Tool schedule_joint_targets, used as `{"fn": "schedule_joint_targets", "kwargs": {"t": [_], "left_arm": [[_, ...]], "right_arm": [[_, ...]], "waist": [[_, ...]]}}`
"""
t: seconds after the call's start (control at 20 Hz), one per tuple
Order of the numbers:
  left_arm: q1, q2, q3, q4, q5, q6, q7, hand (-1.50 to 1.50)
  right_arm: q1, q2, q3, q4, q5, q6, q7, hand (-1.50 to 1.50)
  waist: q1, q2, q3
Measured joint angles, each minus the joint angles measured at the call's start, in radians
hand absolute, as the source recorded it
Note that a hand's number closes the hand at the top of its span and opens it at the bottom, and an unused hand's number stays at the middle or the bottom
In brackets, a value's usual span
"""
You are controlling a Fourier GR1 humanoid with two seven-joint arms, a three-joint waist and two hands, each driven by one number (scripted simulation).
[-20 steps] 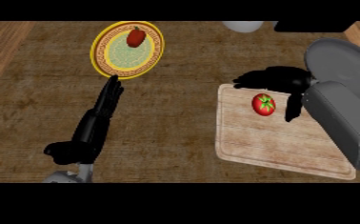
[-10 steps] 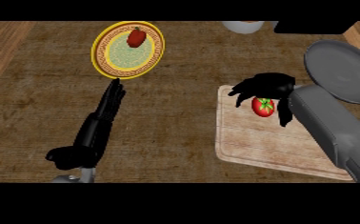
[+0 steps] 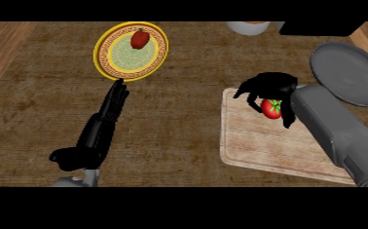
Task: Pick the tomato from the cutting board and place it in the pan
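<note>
The red tomato [image 3: 271, 109] with a green stalk lies on the pale wooden cutting board [image 3: 266, 147] at the right. My right hand [image 3: 271, 85] arches over it from behind, fingers curled down its left side and the thumb on its right. Only the tomato's front half shows. The plate [image 3: 108, 57], round with a yellow rim and a patterned inside, sits at the far left and holds a dark red item [image 3: 140, 38]. My left hand [image 3: 97, 133] lies low on the counter, straight fingers pointing up at the plate's near rim.
A grey round pan [image 3: 346, 72] sits right of the board, partly behind my right forearm. A white bowl [image 3: 248, 27] and a black object [image 3: 320, 27] stand at the far edge. Bare dark wood counter lies between plate and board.
My right hand has come down from the board's far corner onto the tomato and its fingers have curled round it. The tomato stays in place. The left hand has barely shifted.
</note>
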Motion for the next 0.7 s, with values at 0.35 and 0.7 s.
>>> {"fn": "schedule_joint_targets", "kwargs": {"t": [0.35,0.7], "left_arm": [[0.014,0.005,0.027,-0.001,0.004,-0.007,0.004,0.0],[0.05,0.014,0.062,0.004,0.008,0.015,0.004,0.0]], "right_arm": [[0.033,-0.01,-0.122,-0.001,-0.064,-0.029,0.094,1.5],[0.149,-0.067,-0.306,-0.046,-0.194,-0.132,0.373,1.5]], "waist": [[-0.029,-0.008,-0.002],[-0.104,-0.028,0.001]]}}
